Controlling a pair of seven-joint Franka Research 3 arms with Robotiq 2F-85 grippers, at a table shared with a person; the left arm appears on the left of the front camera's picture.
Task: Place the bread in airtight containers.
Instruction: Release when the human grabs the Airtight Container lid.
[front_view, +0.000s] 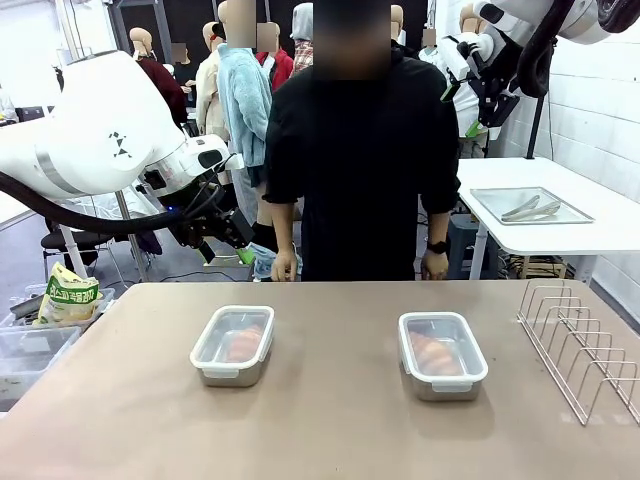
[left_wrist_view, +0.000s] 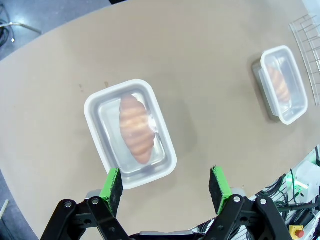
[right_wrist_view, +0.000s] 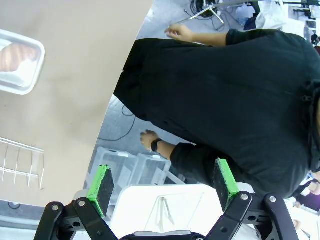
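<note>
Golden-brown ridged croissants (front_view: 244, 342) (front_view: 434, 351) lie in two lidded rectangular steel tins (front_view: 232, 346) (front_view: 442, 355) on the brown desk (front_view: 330, 420); both claws, left (left_wrist_view: 165, 184) and right (right_wrist_view: 162, 184), hang released and empty above, so packing appears complete, pending only withdrawal.

White brick wall (front_view: 600, 90), white side table (front_view: 600, 232), grey floor (front_view: 20, 260).
</note>
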